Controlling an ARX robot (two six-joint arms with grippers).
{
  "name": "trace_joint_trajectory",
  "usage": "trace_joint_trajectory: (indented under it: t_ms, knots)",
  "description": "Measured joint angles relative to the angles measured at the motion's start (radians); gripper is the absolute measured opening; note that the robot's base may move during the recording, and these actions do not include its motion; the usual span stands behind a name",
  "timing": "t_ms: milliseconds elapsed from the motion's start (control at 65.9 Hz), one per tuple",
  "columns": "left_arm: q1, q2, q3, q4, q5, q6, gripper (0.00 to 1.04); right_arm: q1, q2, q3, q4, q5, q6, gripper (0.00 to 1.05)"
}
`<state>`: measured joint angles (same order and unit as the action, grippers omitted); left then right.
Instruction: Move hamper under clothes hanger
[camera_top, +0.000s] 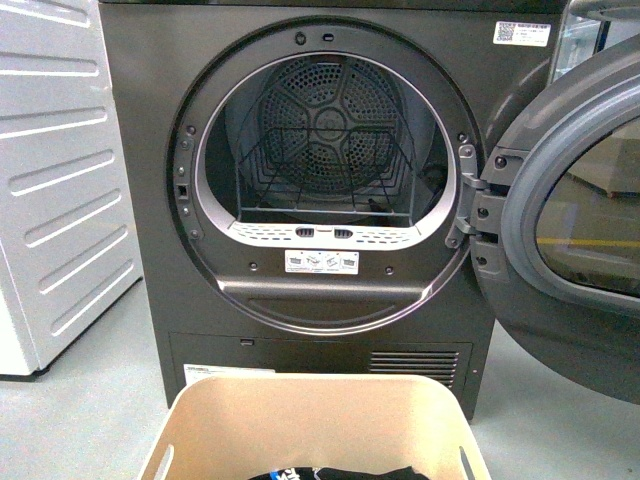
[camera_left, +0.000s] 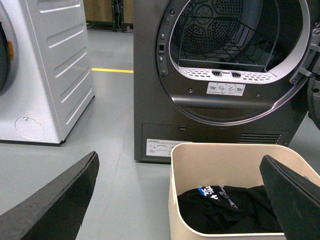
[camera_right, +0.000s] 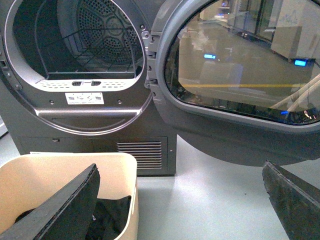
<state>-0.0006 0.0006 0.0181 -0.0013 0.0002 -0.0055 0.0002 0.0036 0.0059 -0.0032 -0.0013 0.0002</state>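
1. Cream, smooth-walled hamper (camera_top: 300, 415) with rounded corners: bottom centre of the front view, before the open dryer (camera_top: 320, 300).
2. Black clothing (camera_left: 225, 210) lies inside.
3. Left tool (camera_left: 180, 157) and right tool (camera_right: 181, 167): both spread wide, empty.

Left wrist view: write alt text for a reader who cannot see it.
A cream hamper holding dark clothes stands on the floor before a dark grey dryer with an open drum. The left gripper is open, its black jaws framing the foreground; a white machine stands beside the dryer.
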Motion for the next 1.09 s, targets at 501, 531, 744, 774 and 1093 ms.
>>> trace_joint_trajectory:
  t_ms: [501, 531, 744, 774, 1093]
  knots:
    - [0.126, 0.869, 0.388, 0.252, -0.065, -0.229, 0.98, 0.063, 0.816, 0.337, 0.399, -0.236, 0.191, 0.97]
    - [0.141, 0.96, 0.433, 0.284, -0.064, -0.23, 0.98, 0.077, 0.901, 0.381, 0.41, -0.226, 0.194, 0.97]
    - [0.141, 1.593, 0.764, 0.243, -0.023, -0.224, 0.98, 0.174, 1.473, 0.674, 0.306, -0.17, 0.115, 0.97]
    - [0.13, 1.645, 0.795, 0.23, -0.032, -0.222, 0.98, 0.182, 1.524, 0.706, 0.289, -0.154, 0.097, 0.97]
    - [0.02, 1.954, 0.991, 0.158, -0.029, -0.19, 0.98, 0.285, 1.963, 1.012, 0.173, 0.011, -0.128, 0.97]
